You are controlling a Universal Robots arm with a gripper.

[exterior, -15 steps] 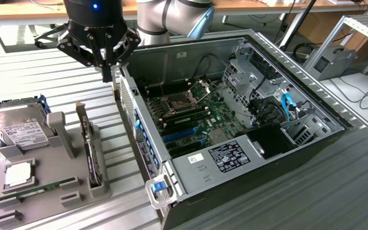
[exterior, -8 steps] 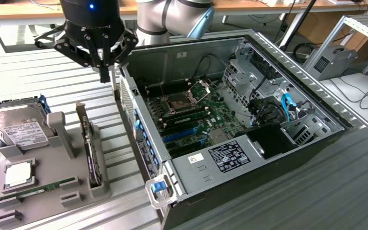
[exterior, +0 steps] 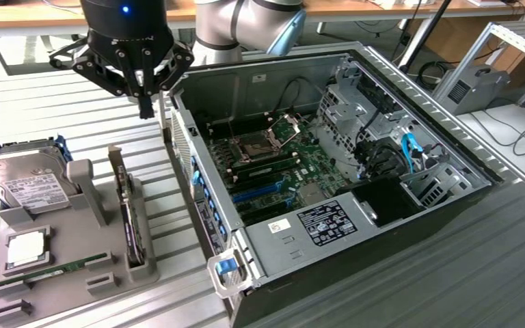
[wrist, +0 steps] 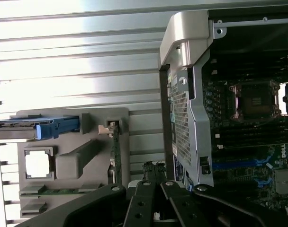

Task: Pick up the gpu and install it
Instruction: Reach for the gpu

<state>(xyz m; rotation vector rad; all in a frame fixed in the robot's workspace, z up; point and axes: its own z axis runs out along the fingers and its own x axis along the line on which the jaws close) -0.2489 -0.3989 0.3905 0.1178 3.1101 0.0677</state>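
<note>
Hovering over the ribbed metal surface (exterior: 52,116), the end effector (exterior: 145,108) hangs in the upper part of the frame at the exterior view's left, just off the far left corner of the open computer case (exterior: 244,82). Its fingers are closed together and grip nothing.

The gpu (exterior: 133,225) stands on its thin edge in a slot of the grey holder tray (exterior: 62,301), in the lower part of the frame at the exterior view's left. Its long axis runs up and down the frame, tilted slightly, about parallel to the case's near side wall. A paler metal strip, apparently the bracket, sits at the end that points towards the top of the frame. That end lies nearest the end effector, which is raised above it and touches neither card nor tray.

Same tray, further to the exterior view's left: a silver hard drive (exterior: 27,186) with a white label, a square processor chip (exterior: 27,247), and a narrow green memory stick (exterior: 55,268) lying flat.

The case lies on its side with the panel off and the motherboard (exterior: 281,164) exposed.

Wrist view: the closed end effector (wrist: 152,168) sits between the tray and the case wall (wrist: 191,94). The gpu (wrist: 116,151) shows as a thin edge-on line beside it, untouched.
</note>
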